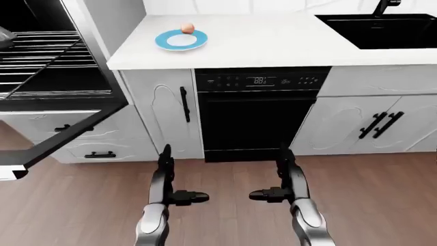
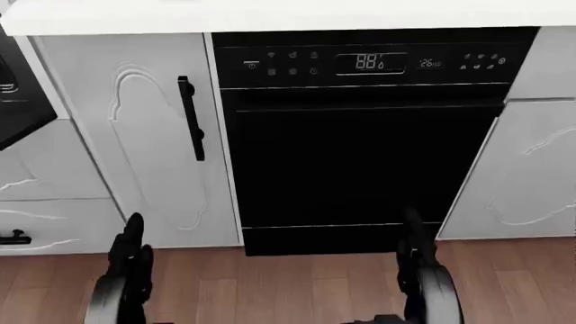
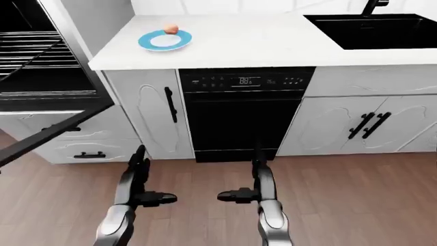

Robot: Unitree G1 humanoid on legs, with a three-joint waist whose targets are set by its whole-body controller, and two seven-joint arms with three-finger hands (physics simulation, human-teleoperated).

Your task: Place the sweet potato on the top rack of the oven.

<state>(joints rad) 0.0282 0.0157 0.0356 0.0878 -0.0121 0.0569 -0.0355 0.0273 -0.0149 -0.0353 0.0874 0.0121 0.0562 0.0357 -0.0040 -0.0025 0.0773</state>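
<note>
Sweet potato sits on blue plate, on the white table toward the left-eye view's top left. Oven at far left, door dropped open, racks showing. Dishwasher below table; sink top right. Left hand and right hand low over the wooden floor, fingers spread, both empty.

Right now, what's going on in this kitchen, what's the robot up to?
Nothing is being held yet. The sweet potato sits on a blue plate on the counter, left of the sink. The oven at the left edge stands open with its racks showing. The left robot hand and right robot hand are both open and empty, low over the wood floor, facing the dishwasher.
</note>
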